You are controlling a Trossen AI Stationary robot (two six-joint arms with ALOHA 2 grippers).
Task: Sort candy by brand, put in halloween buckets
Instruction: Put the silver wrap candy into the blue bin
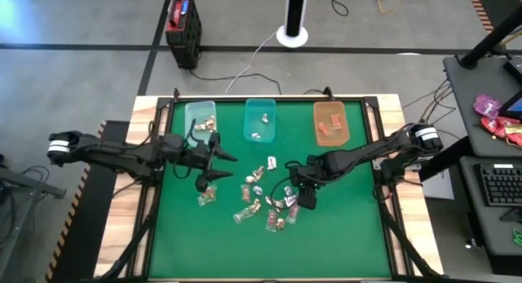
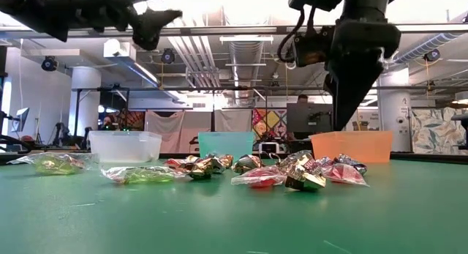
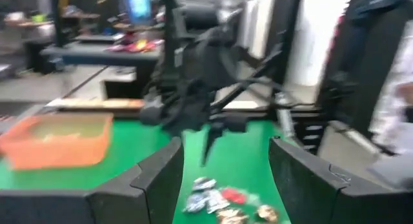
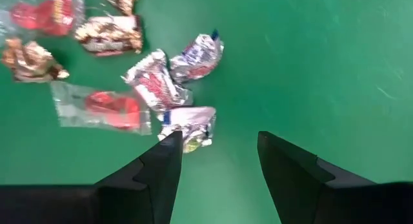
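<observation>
Wrapped candy [image 1: 265, 205] lies scattered mid-table on the green mat: clear, silvery-white, red and gold-brown pieces [image 2: 285, 173]. Three bins stand in a row near the far edge: pale clear [image 1: 201, 118], teal [image 1: 261, 120], orange [image 1: 331, 122], each with a few pieces inside. My left gripper [image 1: 218, 165] hangs open above the pile's left side, holding nothing [image 3: 226, 159]. My right gripper [image 1: 307, 197] is open and points down over the pile's right edge [image 4: 219, 146]. A silvery-white piece [image 4: 190, 130] lies just beside one of its fingers.
A few pieces [image 2: 51, 162] lie apart toward the table's left. Bare green mat [image 1: 269, 254] stretches along the near side. A red-and-black box [image 1: 183, 20] and a white stand base [image 1: 292, 34] sit on the floor beyond. Pink packets [image 1: 497, 120] lie on a side desk.
</observation>
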